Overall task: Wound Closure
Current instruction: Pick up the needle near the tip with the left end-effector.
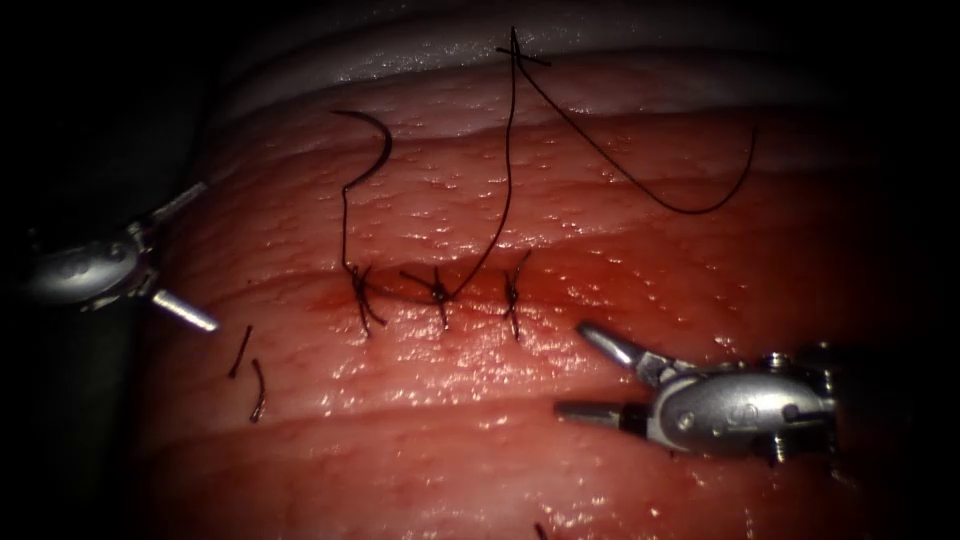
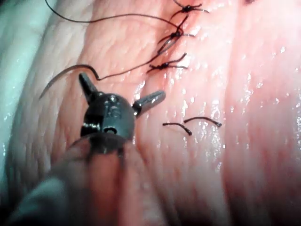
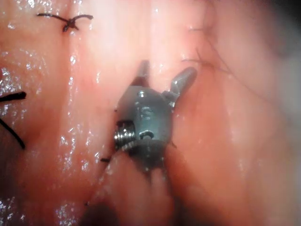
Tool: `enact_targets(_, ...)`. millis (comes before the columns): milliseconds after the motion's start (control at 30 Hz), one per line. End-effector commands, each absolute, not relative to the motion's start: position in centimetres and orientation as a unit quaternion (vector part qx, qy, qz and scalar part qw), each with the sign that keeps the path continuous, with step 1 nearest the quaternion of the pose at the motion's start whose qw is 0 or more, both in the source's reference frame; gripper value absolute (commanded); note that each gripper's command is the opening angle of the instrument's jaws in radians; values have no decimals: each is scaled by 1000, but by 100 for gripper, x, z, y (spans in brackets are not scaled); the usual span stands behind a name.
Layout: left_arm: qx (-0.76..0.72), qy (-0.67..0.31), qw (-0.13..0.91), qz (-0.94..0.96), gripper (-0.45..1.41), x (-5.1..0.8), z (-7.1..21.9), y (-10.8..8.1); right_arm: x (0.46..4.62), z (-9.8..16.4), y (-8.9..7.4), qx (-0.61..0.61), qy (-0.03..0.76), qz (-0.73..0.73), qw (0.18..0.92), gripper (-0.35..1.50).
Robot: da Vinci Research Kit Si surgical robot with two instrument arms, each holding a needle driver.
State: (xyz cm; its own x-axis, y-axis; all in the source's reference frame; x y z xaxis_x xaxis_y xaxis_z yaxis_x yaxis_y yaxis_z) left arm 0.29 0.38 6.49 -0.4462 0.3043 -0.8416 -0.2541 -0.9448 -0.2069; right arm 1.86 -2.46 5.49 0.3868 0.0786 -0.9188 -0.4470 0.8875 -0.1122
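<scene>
The curved needle (image 1: 378, 140) lies loose on the tissue (image 1: 620, 300), beyond the left end of the cut (image 1: 470, 280), held by neither tool and not in the tissue. Its thread (image 1: 344, 228) runs down to the leftmost of three stitches (image 1: 361, 296). A second long thread (image 1: 507, 150) rises from the middle stitch (image 1: 438, 294) and loops away to the right. My left tool (image 1: 200, 257) hovers at the tissue's left edge, jaws open and empty. In the left wrist view the left tool (image 2: 122, 89) stands next to the needle (image 2: 59, 79). My right tool (image 1: 572, 370) is open and empty, just near of the rightmost stitch (image 1: 513, 296).
Two short cut ends of thread (image 1: 250, 372) lie on the tissue near the left tool; the left wrist view shows these cut ends (image 2: 190, 123) too. Red fluid (image 1: 400, 290) wets the cut line. The tissue's pale far edge (image 1: 420, 50) runs behind the needle.
</scene>
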Motion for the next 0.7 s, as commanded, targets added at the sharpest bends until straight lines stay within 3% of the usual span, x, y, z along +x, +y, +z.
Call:
enact_targets(33,-490,-15,155,858,83,15,663,61,190,552,-250,-174,529,161,814,123)
enact_targets(200,-459,6,110,881,79,-6,710,126,186,551,-251,-178,523,164,817,123)
enact_targets(700,-395,-113,-10,912,74,-54,791,164,185,552,-251,-181,518,167,819,125)
